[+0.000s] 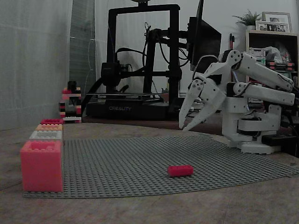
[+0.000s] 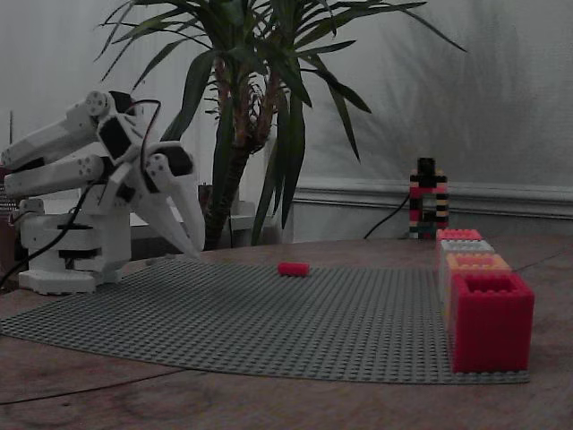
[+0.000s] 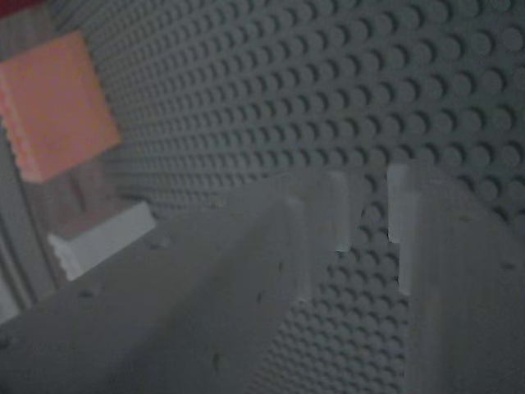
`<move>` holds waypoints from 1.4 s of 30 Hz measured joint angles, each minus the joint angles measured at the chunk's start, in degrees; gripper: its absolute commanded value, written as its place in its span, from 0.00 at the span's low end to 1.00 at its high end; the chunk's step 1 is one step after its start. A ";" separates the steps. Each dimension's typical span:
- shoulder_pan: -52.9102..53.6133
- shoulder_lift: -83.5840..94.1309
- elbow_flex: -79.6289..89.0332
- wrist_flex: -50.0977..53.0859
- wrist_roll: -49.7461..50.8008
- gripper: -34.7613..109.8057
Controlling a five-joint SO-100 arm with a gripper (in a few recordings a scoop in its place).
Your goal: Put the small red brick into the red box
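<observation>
Claw (image 1: 185,127) shut, holding nothing, up over grey studded mat (image 1: 140,163). Small red brick (image 1: 180,171) lies alone mid-mat, waiting for pickup. Red box (image 2: 491,322) sits at mat's corner, far off.

Home hobby room: 3D printer (image 1: 140,60), potted palm (image 2: 260,98), framed photos (image 1: 273,21), shelf (image 1: 271,46).

The grey studded baseplate (image 1: 140,163) lies open between the end effector (image 1: 187,123) and the small red brick (image 1: 180,171). The boxes stand in one row along the plate's edge, the red box (image 2: 491,321) apparently at one end, beside the orange box (image 2: 476,262).
</observation>
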 measured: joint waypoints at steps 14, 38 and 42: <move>-0.18 0.00 0.00 0.00 -0.26 0.24; -1.05 0.00 1.05 -0.88 0.26 0.24; -2.64 -5.45 -7.03 -0.09 3.25 0.24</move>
